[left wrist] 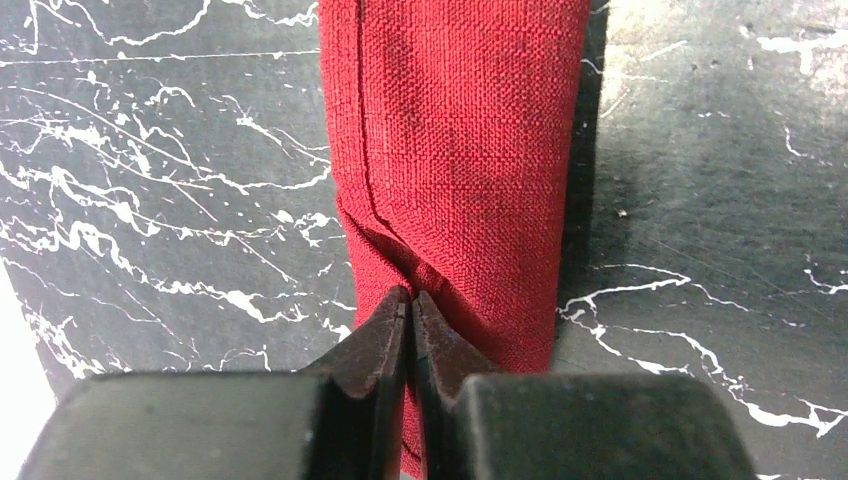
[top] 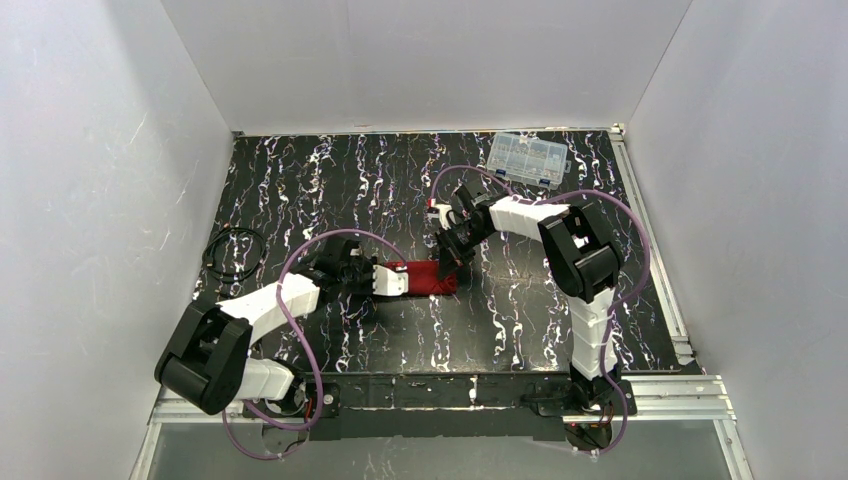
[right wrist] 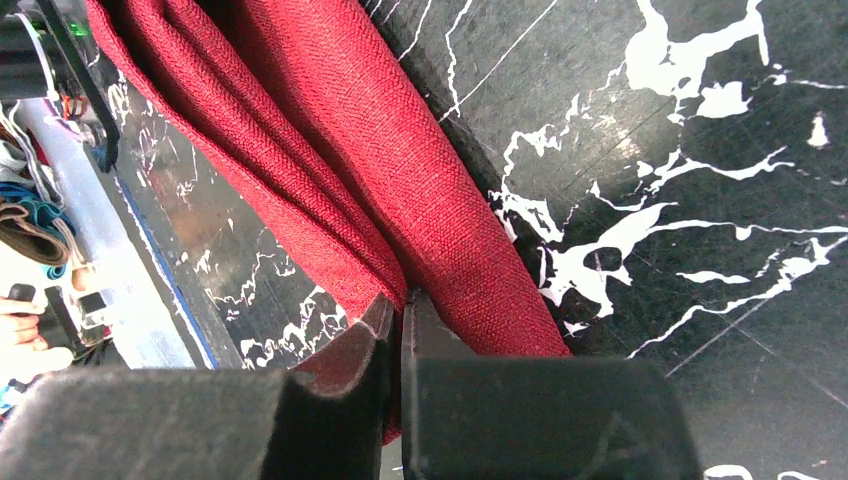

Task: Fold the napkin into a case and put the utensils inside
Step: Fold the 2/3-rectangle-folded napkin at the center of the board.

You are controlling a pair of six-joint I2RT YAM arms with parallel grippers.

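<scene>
Red cloth case (top: 425,278), clear box (top: 528,158) well apart

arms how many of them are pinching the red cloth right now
2. The left fingers are shut on the left end of the folded cloth, and the right fingers are shut on its right end. Neither arm is hidden.

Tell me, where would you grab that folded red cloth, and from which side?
At a short end, coming in along its length. The napkin lies flat as a narrow layered strip, so a pinch there can catch the stacked layers together, as the left gripper and right gripper do now.
</scene>
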